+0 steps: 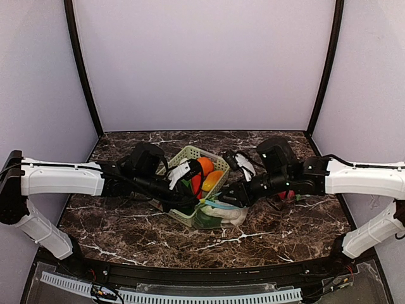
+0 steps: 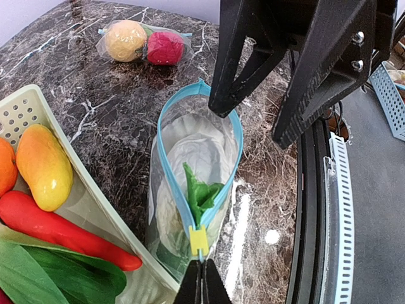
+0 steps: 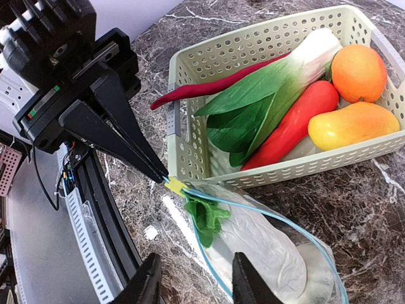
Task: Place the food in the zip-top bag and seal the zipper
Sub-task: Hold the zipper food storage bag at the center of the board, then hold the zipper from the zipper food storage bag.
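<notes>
Leftmost, the left gripper (image 3: 163, 177) has its thin black jaws pressed together on the end of the zip-top bag (image 2: 158, 215), right at the yellow slider (image 3: 175, 186). Just behind stands the pale green lattice basket (image 3: 183, 136), rigid and perforated. It holds a slim red chilli (image 3: 209, 88), smooth leafy greens (image 3: 253, 107) on a white stalk, a glossy, fatter red pepper (image 3: 297, 120), a yellow mango-shaped fruit (image 3: 351, 123) and a round orange (image 3: 359, 71). The bag lies beside the basket on the dark, white-veined marble table (image 2: 107, 107). It is soft clear film, and its blue zip (image 2: 234, 126) gapes in a loop. Inside rest a lumpy white vegetable (image 3: 266, 247) and a green leaf (image 3: 205, 215). Over the mouth hangs the right gripper (image 3: 199, 256), jaws apart, gripping nothing. Farther right lies a small clear pack (image 2: 142, 44) holding a yellow ball and a red one.
</notes>
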`<state>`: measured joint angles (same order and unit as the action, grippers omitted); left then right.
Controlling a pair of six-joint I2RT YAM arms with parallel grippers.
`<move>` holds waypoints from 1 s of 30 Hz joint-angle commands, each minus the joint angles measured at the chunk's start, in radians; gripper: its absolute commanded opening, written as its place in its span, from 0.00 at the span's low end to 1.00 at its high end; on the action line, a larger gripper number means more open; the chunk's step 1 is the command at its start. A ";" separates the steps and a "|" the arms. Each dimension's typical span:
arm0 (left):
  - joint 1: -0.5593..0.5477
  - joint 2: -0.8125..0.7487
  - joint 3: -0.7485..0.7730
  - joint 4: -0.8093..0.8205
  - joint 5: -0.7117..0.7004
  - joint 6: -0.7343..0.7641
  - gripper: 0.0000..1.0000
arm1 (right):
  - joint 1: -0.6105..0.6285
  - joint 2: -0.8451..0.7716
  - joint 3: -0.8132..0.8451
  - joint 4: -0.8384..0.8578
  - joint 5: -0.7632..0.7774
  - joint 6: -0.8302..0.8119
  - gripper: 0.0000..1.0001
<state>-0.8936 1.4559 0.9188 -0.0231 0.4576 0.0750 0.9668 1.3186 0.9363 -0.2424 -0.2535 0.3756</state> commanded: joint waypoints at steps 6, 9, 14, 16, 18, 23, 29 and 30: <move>0.007 -0.015 -0.001 0.008 0.021 -0.003 0.01 | 0.008 0.132 0.094 0.102 -0.116 -0.123 0.26; 0.007 -0.015 0.001 0.002 0.026 0.000 0.01 | 0.013 0.149 0.088 0.158 -0.147 -0.139 0.25; 0.007 -0.011 0.017 -0.015 0.031 0.008 0.01 | 0.012 0.184 0.099 0.200 -0.190 -0.200 0.23; 0.007 -0.007 0.021 -0.018 0.032 0.009 0.01 | 0.013 0.202 0.111 0.204 -0.207 -0.218 0.21; 0.007 -0.008 0.021 -0.017 0.029 0.008 0.01 | 0.013 0.228 0.126 0.204 -0.222 -0.229 0.18; 0.008 -0.019 0.013 -0.013 0.020 0.003 0.01 | 0.013 0.268 0.119 0.208 -0.234 -0.238 0.15; 0.007 -0.028 0.012 -0.022 0.014 0.008 0.01 | 0.010 0.275 0.083 0.212 -0.218 -0.251 0.20; 0.007 -0.029 0.012 -0.023 0.014 0.008 0.01 | 0.008 0.277 0.081 0.212 -0.217 -0.255 0.23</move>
<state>-0.8890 1.4559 0.9192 -0.0418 0.4706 0.0746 0.9733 1.5772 1.0409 -0.0441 -0.4599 0.1501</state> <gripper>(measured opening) 0.009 0.191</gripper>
